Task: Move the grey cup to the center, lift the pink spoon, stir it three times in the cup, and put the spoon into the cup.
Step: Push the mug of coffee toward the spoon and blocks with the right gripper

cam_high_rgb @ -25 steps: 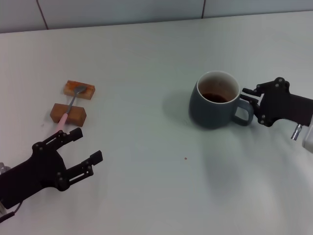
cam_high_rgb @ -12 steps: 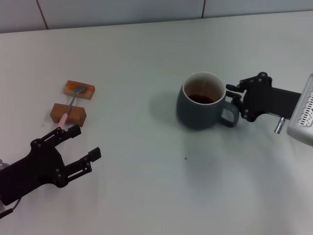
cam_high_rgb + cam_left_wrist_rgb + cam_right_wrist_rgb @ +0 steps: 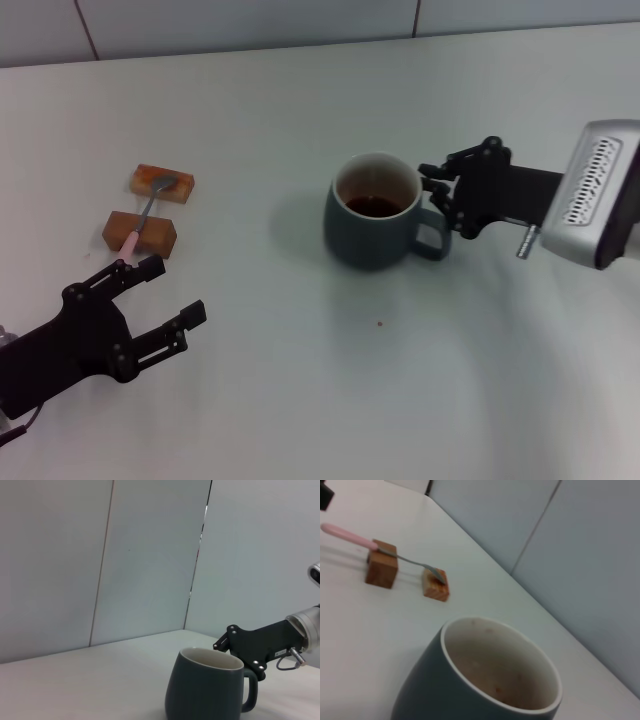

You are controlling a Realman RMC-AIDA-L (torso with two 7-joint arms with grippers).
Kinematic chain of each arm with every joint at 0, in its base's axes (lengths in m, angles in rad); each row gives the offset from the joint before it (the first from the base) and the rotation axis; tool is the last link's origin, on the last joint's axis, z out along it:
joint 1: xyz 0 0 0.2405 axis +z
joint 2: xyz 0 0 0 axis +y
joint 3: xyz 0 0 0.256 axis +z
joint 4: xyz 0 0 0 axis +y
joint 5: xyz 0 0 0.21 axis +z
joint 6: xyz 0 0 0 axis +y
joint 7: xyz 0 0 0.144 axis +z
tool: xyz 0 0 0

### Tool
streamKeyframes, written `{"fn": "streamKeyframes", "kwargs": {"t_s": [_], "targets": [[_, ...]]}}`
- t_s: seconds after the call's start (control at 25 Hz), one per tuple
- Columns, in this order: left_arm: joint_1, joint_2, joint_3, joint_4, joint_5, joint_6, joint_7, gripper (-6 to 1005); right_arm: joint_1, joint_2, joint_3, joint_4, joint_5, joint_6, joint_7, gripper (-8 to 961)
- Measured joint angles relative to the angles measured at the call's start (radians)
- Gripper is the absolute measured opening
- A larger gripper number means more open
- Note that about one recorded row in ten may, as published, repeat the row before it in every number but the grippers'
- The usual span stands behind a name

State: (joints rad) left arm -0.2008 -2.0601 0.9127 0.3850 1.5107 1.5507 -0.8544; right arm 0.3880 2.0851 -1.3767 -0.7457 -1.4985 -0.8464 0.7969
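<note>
The grey cup (image 3: 372, 228) stands upright on the white table (image 3: 300, 400) near the middle, with dark liquid inside and its handle towards my right arm. My right gripper (image 3: 440, 203) is shut against the cup's side, beside the handle. The cup also shows in the left wrist view (image 3: 202, 692), with the right gripper (image 3: 226, 645) behind it, and fills the right wrist view (image 3: 485, 680). The pink spoon (image 3: 148, 210) lies across two brown blocks at the left; it also shows in the right wrist view (image 3: 350, 536). My left gripper (image 3: 165, 292) is open and empty, just in front of the spoon's pink handle end.
The two brown blocks under the spoon are the near one (image 3: 139, 232) and the far one (image 3: 161, 183). They also show in the right wrist view, near block (image 3: 381, 570) and far block (image 3: 436, 585). A tiled wall runs along the table's far edge.
My right gripper has slid the cup to the left, towards the middle of the table. The left gripper has shifted slightly and then held still. The spoon has not moved.
</note>
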Motion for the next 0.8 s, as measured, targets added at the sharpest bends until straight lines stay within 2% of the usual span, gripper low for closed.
{"fn": "streamKeyframes", "kwargs": {"t_s": [0.16, 0.8], "targets": [[0.002, 0.000, 0.000, 0.000, 0.000, 0.000, 0.000, 797, 0.026, 0.001, -0.072, -0.014, 0.000, 0.049, 0.081, 88], [0.006, 0.000, 0.000, 0.000, 0.000, 0.005, 0.000, 796, 0.109, -0.002, -0.149, -0.007, -0.001, 0.075, 0.234, 88]]}}
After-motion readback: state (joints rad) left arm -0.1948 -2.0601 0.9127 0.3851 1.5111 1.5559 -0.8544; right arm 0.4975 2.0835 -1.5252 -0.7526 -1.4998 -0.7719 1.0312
